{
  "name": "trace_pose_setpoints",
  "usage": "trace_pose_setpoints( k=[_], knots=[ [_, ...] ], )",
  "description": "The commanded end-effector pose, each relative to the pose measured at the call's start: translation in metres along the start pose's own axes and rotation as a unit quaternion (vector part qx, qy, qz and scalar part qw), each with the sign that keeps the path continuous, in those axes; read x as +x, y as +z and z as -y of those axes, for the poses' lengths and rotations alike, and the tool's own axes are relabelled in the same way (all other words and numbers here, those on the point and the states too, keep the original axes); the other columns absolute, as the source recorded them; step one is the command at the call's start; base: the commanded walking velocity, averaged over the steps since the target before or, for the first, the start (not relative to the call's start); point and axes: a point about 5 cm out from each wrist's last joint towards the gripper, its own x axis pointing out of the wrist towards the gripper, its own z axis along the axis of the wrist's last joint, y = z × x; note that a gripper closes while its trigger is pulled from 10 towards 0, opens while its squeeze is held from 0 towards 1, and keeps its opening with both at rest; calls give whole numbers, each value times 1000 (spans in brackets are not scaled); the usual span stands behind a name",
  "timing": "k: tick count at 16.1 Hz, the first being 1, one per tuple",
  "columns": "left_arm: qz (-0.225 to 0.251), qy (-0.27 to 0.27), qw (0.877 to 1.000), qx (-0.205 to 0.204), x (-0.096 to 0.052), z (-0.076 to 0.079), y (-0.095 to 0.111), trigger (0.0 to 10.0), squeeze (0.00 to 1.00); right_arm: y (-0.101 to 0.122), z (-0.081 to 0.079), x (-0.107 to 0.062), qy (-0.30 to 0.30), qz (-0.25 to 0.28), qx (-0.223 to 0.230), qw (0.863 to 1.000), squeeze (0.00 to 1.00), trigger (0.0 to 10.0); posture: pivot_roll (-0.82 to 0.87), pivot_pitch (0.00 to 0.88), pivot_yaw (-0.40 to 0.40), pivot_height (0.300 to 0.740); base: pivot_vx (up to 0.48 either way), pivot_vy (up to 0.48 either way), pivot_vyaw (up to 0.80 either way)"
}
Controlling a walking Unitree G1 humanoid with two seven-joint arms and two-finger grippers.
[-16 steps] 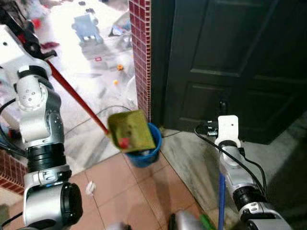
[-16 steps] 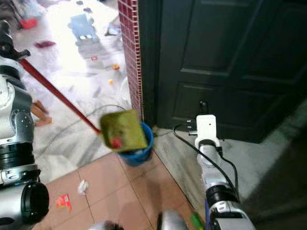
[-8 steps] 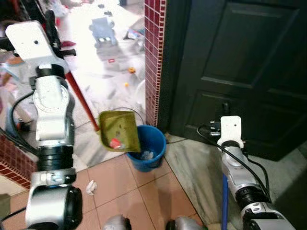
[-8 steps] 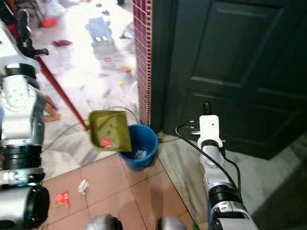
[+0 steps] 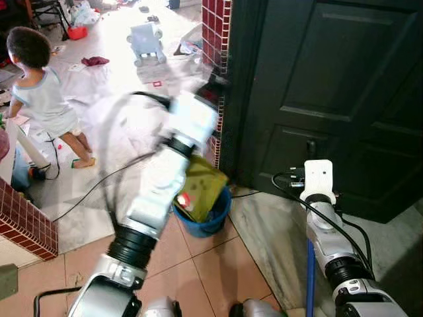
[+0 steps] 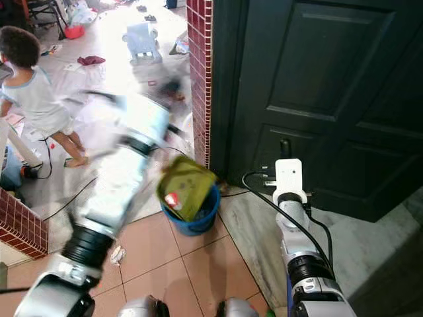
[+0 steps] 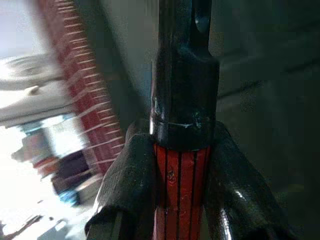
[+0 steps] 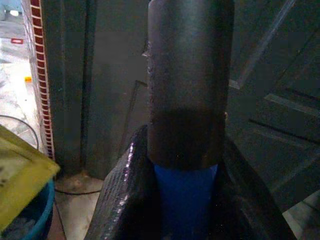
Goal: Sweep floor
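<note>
Yellow-green plastic dustpan (image 6: 186,187) tilted over round blue plastic bucket (image 5: 210,223).
Right gripper (image 8: 185,200) clamped on blue broom handle (image 5: 308,277); left gripper (image 7: 177,200) clamped on red ribbed dustpan handle (image 7: 179,185). Dark panelled door (image 6: 317,86) beyond; a person (image 5: 43,99) on pale floor (image 5: 112,158).

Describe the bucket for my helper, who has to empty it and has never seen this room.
Find the tall dark door and the red tiled pillar at its left edge. The bucket stands on the floor at the foot of that pillar. It is small, round and bright blue, with a yellow-green dustpan tilted over its rim.
</note>
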Motion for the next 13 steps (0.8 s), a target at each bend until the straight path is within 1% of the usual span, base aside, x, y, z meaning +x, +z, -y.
trace_pose_setpoints(
  k=[1,2,3,4,5,6,7,8,9,10,11,12,13],
  knots=[
    [16,-48,998,32,0,8,3,10000,0,15,-1,4,7,35,-8,999,0,10000,-109,5,20,740,0,0,0],
    [39,-98,992,65,0,20,10,10000,0,16,-3,4,10,36,-8,999,0,10000,-109,8,18,740,0,0,0],
    [49,-136,983,112,1,27,13,10000,0,15,-3,4,11,35,-9,999,0,10000,-105,7,17,740,0,0,0],
    [41,-123,988,79,2,27,13,10000,0,14,-4,3,11,33,-9,999,0,10000,-105,7,17,740,0,0,0],
    [29,-87,995,37,4,22,12,10000,0,13,-5,3,14,33,-10,999,0,10000,-105,8,11,740,0,0,0],
    [27,-63,997,37,5,15,13,10000,0,13,-5,3,14,31,-10,999,0,10000,-105,9,9,740,0,0,0],
    [29,-19,999,34,8,2,15,10000,0,13,-5,3,14,31,-10,999,0,10000,-104,13,9,740,0,0,0],
    [49,80,995,30,13,-30,29,10000,0,15,-6,4,14,34,-7,999,0,10000,-104,13,13,740,0,0,0],
    [60,110,992,29,14,-42,35,10000,0,16,-6,5,15,35,-7,999,0,10000,-102,12,13,740,0,0,0],
    [83,183,978,55,16,-74,53,10000,0,19,-7,7,16,37,-6,999,0,10000,-98,12,15,740,0,0,0],
    [96,216,968,84,16,-92,66,10000,0,19,-8,8,16,37,-5,999,0,10000,-93,9,14,740,0,0,0],
    [91,241,961,102,13,-103,67,10000,0,19,-8,7,17,36,-4,999,0,10000,-91,7,14,740,0,0,0],
    [74,271,952,123,6,-114,64,10000,0,17,-10,6,19,35,-2,999,0,10000,-91,7,14,740,0,0,0]
  ],
)
